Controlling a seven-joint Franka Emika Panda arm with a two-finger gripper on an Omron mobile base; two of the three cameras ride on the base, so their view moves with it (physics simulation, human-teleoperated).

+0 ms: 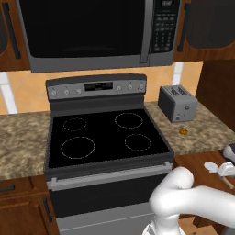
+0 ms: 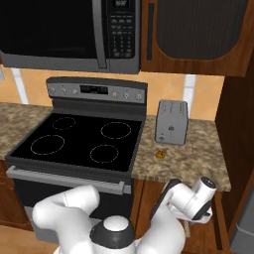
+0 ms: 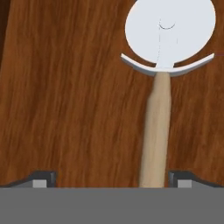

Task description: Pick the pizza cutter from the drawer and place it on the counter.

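The pizza cutter (image 3: 159,87) lies flat on the drawer (image 3: 70,96) floor, blade at twelve o'clock and wooden handle running toward six, so the handle sits between the fingertips (image 3: 41,178). The pincer (image 3: 111,179) stands wide apart, empty. The arm folds down at the worktop (image 2: 191,158) edge, hand aimed into the drawer.

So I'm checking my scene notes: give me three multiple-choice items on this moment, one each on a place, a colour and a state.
1. Where does the pizza cutter lie?
A. in the drawer
B. on the stovetop
C. beside the toaster

2. What colour is its handle?
A. black
B. pale wood brown
C. red

3. How is the hand?
A. shut on the handle
B. open, handle between its tips
C. shut and empty

Answers: 1 A, wood floor lies under it; 2 B, as the hand view shows; 3 B, the tips stand wide apart.
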